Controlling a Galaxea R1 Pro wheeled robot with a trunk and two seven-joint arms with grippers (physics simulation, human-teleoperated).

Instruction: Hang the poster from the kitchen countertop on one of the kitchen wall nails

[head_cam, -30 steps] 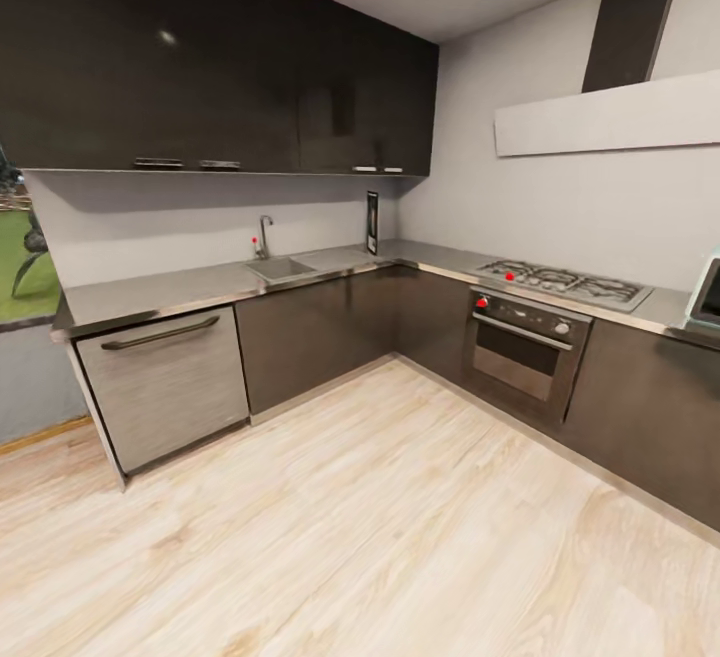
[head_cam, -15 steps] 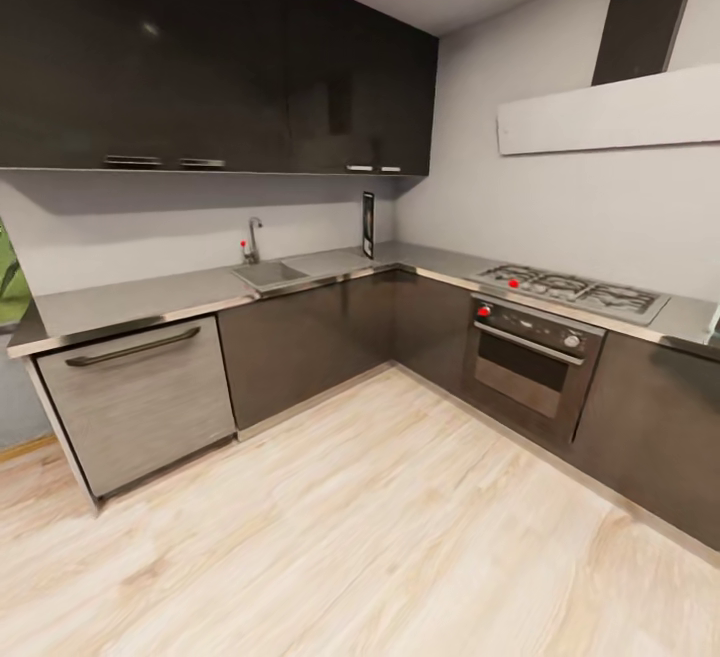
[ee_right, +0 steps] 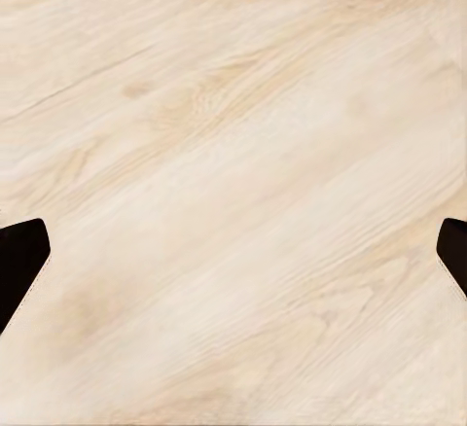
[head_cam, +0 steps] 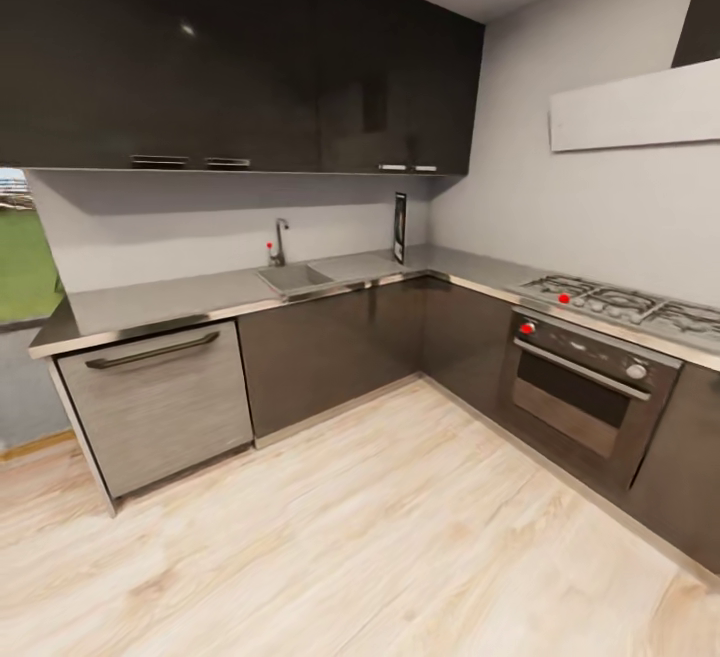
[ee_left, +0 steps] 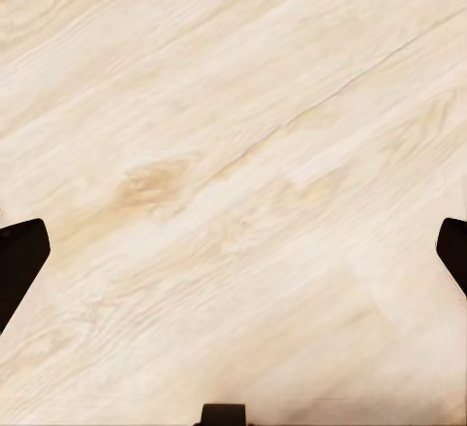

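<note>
Pointing down at bare wood floor point(ee_left: 233, 154), your left gripper point(ee_left: 233, 251) and right gripper point(ee_right: 233, 251) both hang spread, empty. View swung left since a moment ago; poster point(head_cam: 400, 227) stands far ahead on the kitchen countertop point(head_cam: 180, 297) corner, so keep driving.

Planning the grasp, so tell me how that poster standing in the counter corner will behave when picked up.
The poster stands on edge on the countertop near the corner, seemingly leaning on the wall, so a nudge may tip it. It appears thin and framed, probably stiff and light. Seen edge-on, its narrow rim may offer little grip; detail is too small for certainty.
</note>
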